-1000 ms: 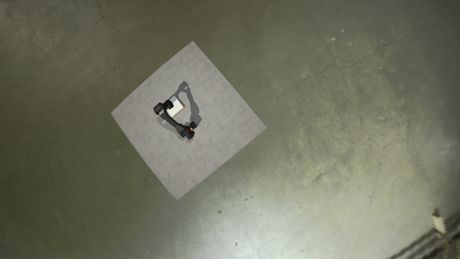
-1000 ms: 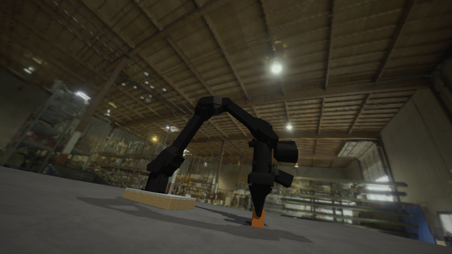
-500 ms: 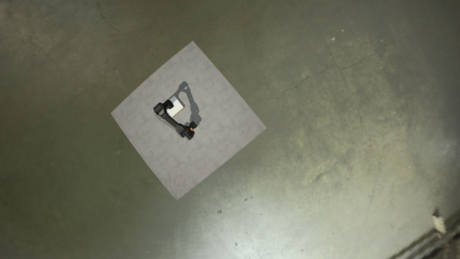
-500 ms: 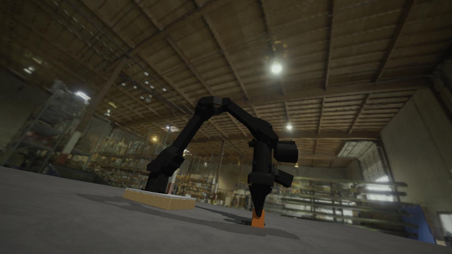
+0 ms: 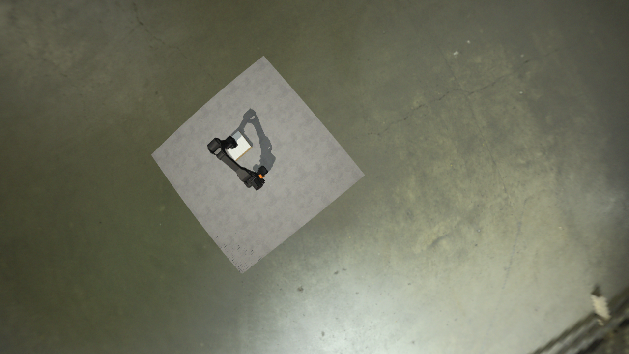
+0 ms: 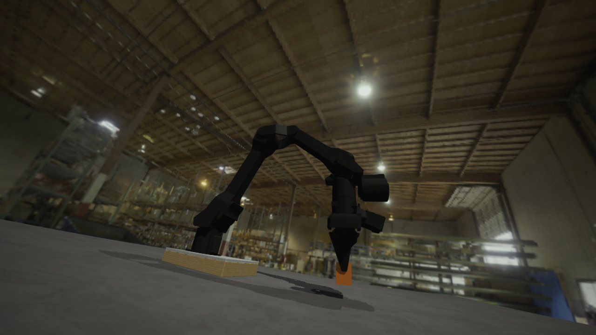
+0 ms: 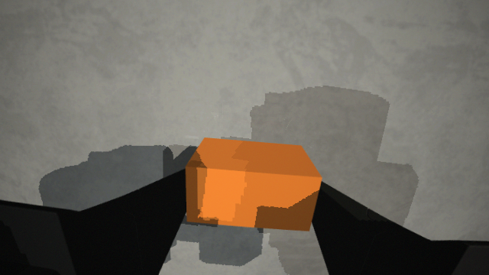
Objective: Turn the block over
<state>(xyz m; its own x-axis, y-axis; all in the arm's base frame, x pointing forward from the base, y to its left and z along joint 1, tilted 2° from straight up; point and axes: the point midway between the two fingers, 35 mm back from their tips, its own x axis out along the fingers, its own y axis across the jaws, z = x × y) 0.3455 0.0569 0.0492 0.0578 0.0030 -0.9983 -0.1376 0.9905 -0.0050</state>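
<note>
The orange block [image 5: 261, 176] [image 6: 343, 279] [image 7: 225, 195] is held clear of the grey table [image 5: 307, 176] [image 6: 104, 299] [image 7: 114, 57], with its shadow on the table below. My gripper [image 6: 343, 269] [image 7: 250, 181] is shut on it, pointing straight down, one finger against each end of the block. In the wrist view, a top face and one long side face show, both plain orange with shadow patches. No mark shows on any visible face. The underside and the ends under the fingers are hidden.
The arm rises from a wooden base with a white top [image 5: 240, 150] [image 6: 199, 262], to the left of the block in the exterior view. The square table's edges drop off on all sides in the top view. Arm shadows fall across the table.
</note>
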